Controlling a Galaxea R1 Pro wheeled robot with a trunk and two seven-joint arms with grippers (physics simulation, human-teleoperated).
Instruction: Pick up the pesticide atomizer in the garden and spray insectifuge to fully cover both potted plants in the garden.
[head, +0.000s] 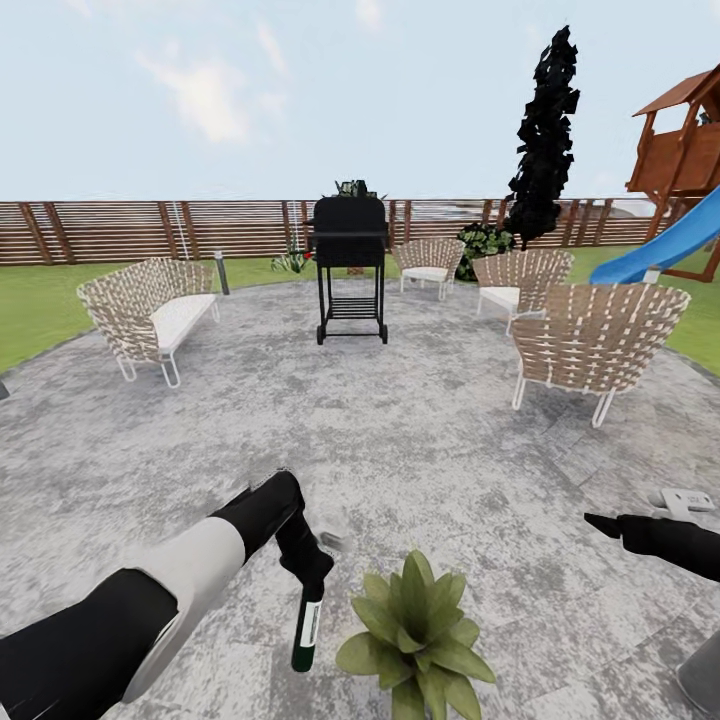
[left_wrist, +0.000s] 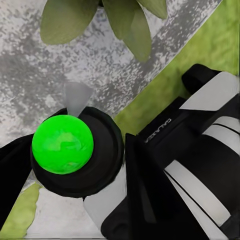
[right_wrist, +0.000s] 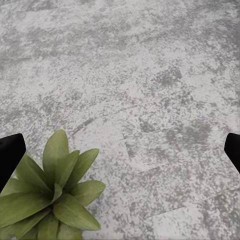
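Now: left gripper (head: 305, 570) is clenched on the slim dark-green spray bottle (head: 307, 625), just beside the green-leaved rosette plant (head: 418, 625); aim nozzle at leaves, sweep w/ care. Right gripper (right_wrist: 120, 150) is spread, idle.

- I see small grey letters on the black part of my body in my left wrist view. They are too blurry for me to read.
- The bottle (head: 308, 625) I hold has a white label. I cannot read it.
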